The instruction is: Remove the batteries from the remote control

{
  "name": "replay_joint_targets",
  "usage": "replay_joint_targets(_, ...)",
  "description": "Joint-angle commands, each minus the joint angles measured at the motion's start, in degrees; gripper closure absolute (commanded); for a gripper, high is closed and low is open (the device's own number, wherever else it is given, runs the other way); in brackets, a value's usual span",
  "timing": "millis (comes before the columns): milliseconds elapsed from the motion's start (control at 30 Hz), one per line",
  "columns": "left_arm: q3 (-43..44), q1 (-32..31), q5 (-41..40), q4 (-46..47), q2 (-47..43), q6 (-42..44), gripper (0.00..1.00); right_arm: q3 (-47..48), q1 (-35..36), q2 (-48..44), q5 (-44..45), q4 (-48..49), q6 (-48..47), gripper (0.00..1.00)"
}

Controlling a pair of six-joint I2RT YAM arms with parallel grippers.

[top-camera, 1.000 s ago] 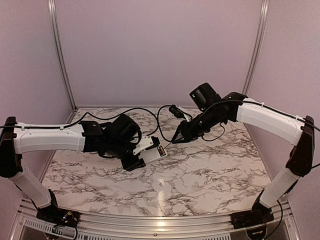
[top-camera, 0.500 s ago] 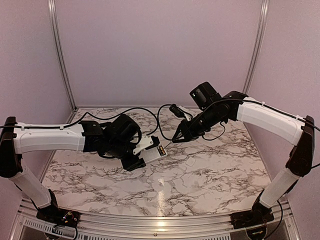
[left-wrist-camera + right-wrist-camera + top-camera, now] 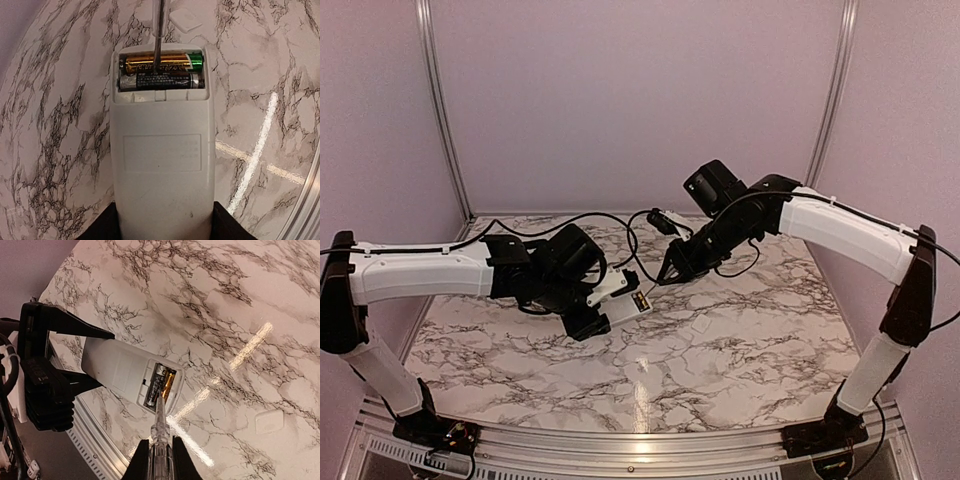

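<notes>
The white remote control [image 3: 162,165] is clamped at its near end in my left gripper [image 3: 162,222] and held above the table, compartment side up. Its open bay holds two batteries, a gold one [image 3: 157,62] and a dark one [image 3: 162,80], side by side. My right gripper [image 3: 159,452] is shut on a clear-handled screwdriver [image 3: 160,435]. Its thin shaft [image 3: 159,30] reaches into the bay, with the tip between the two batteries [image 3: 161,386]. In the top view the remote [image 3: 625,297] sits between the left gripper [image 3: 592,312] and the right gripper [image 3: 672,270].
The small flat white cover piece [image 3: 185,20] lies on the marble table beyond the remote, and also shows in the right wrist view [image 3: 269,421]. A black cable [image 3: 638,235] loops across the back of the table. The metal table edge [image 3: 95,450] runs below the remote.
My right arm has shifted a little to the left, bringing the screwdriver tip closer over the remote's open end. The left gripper and remote have barely moved.
</notes>
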Motion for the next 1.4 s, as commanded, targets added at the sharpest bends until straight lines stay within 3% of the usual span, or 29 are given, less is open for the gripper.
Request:
replay_joint_targets(0,3.91,-0.68,0.88,0.15,1.27,-0.66,0.94,3.43,3.03,3.57,5.58,-4.79,-1.96,1.0)
replay_joint_targets(200,4.59,-0.69,0.96,0.0,2.03,-1.15,0.95,5.89,3.61,5.53,7.21,-6.71,-2.71,1.0)
replay_joint_targets(533,4.34,-0.69,0.68,1.17,0.51,-1.78,0.98,0.94,3.62,4.36,1.15,-2.42,-2.06,1.0)
replay_joint_targets(833,-6.03,-0.69,0.19,13.01,-9.99,-1.91,0.99,-3.23,-0.66,1.89,-6.79,1.62,-1.07,1.0)
replay_joint_targets(1000,-11.9,-0.69,0.54,17.4,-13.77,-1.66,0.99,-8.36,-5.9,-2.67,-15.4,5.89,-0.68,1.0)
replay_joint_targets(1200,-14.79,-0.69,1.01,19.29,-14.49,-2.48,0.99,-11.51,-7.64,-6.32,-24.18,8.31,-1.16,1.0)
replay_joint_targets(1367,-15.64,-0.69,0.43,18.38,-11.77,-3.2,1.0,-11.0,-7.64,-8.01,-24.23,8.9,0.35,1.0)
